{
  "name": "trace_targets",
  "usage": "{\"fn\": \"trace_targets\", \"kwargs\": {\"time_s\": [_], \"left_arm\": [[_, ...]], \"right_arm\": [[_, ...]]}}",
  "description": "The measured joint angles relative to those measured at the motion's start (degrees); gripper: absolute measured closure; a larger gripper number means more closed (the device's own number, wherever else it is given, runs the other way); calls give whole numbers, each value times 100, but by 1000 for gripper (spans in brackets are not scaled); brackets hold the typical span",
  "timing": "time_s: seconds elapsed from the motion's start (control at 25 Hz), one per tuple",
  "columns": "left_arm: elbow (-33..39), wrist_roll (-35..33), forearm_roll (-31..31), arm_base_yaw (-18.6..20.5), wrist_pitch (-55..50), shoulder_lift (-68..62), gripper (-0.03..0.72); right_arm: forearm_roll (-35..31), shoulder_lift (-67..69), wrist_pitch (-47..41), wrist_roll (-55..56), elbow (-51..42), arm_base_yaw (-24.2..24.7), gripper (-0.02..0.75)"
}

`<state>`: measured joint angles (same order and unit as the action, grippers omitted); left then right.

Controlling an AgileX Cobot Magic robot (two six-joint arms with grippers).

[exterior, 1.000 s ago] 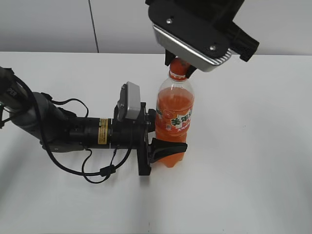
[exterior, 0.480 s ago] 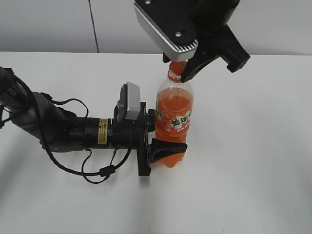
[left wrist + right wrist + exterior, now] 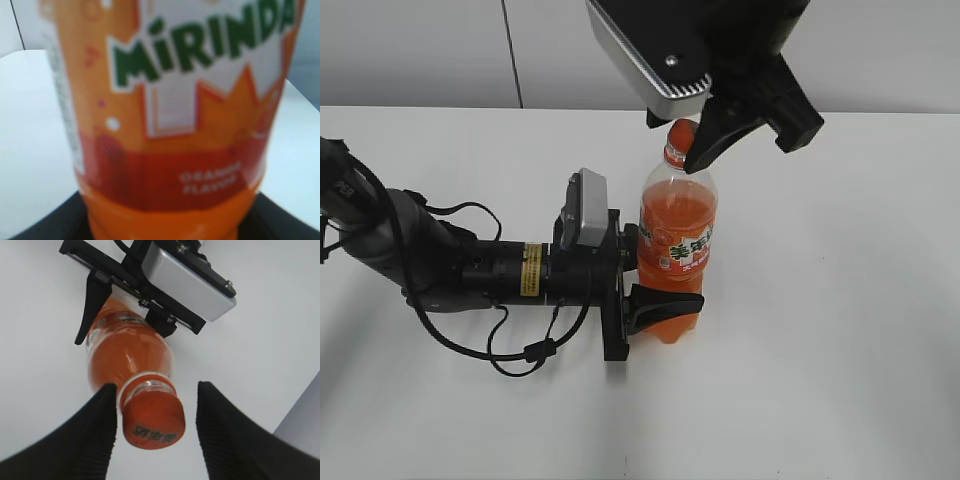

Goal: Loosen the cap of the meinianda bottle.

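The meinianda bottle (image 3: 677, 250) stands upright on the white table, full of orange soda. Its label fills the left wrist view (image 3: 175, 100). My left gripper (image 3: 645, 275) is shut on the bottle's lower body from the left. The orange cap (image 3: 682, 133) shows from above in the right wrist view (image 3: 155, 422), with dark printed characters on top. My right gripper (image 3: 156, 407) is open just above the bottle; its fingers (image 3: 95, 430) stand on either side of the cap with gaps, the left one close to it.
The left arm (image 3: 470, 270) lies low across the table's left with loose black cables (image 3: 520, 355). The white table (image 3: 840, 350) spreads to the right and front. A grey wall runs behind.
My right gripper has turned about the bottle's axis and opened off the cap. The bottle and left gripper have not moved.
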<state>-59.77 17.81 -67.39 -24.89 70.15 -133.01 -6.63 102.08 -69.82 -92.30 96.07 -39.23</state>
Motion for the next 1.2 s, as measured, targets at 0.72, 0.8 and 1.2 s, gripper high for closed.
{"fn": "trace_targets", "kwargs": {"time_s": [0.72, 0.8, 1.2], "left_arm": [[0, -7, -7, 0, 0, 0, 295], [0, -7, -7, 0, 0, 0, 295], [0, -7, -7, 0, 0, 0, 295]], "right_arm": [[-67, -361, -2, 2838, 131, 0, 171], [-70, -497, -2, 3481, 163, 0, 174], [-86, -665, -7, 7645, 170, 0, 258]]}}
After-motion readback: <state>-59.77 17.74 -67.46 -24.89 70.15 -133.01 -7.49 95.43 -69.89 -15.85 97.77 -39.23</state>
